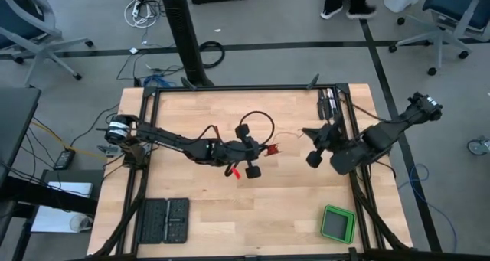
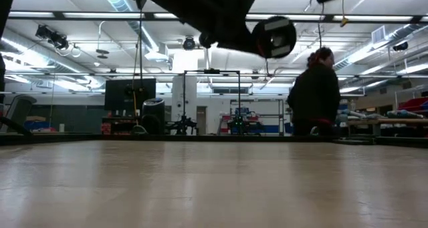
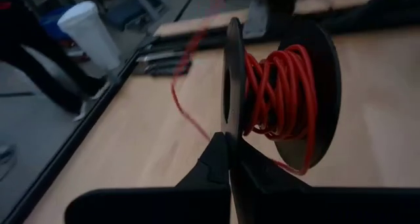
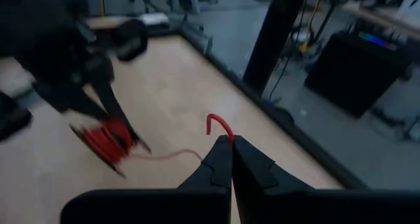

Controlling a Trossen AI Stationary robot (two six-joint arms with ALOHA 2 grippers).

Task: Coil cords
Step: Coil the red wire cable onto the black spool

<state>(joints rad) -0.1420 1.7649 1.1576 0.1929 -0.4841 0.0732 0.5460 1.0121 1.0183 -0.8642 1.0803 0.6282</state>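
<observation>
A black spool (image 3: 308,73) wound with thin red-orange cord (image 3: 279,86) is in my left gripper (image 3: 231,142), near the table's middle; it also shows in the high view (image 1: 272,148) and the right wrist view (image 4: 105,142). A free length of cord (image 4: 170,157) runs from the spool to my right gripper (image 4: 231,140), which is shut on the cord near its end and stands to the right of the spool (image 1: 306,132). The left gripper (image 1: 264,149) is shut on the spool. My left gripper pinches the rim of one spool flange (image 3: 230,122) between its two fingers. The flange stands edge-on between them, with the wound cord to one side. No part of the spool shows on the table top in the low view. My right gripper pinches the cord near its free end (image 4: 223,129) between its fingertips. A short red hook of cord (image 4: 213,121) sticks up past the tips. The rest runs slack in a gentle curve back to the spool.
A green-rimmed tray (image 1: 337,223) lies at the near right and a black grid tray (image 1: 162,220) at the near left. A black frame (image 1: 230,89) runs round the table. A person (image 2: 314,91) stands beyond the far edge. Bare wood (image 1: 260,207) lies near the front.
</observation>
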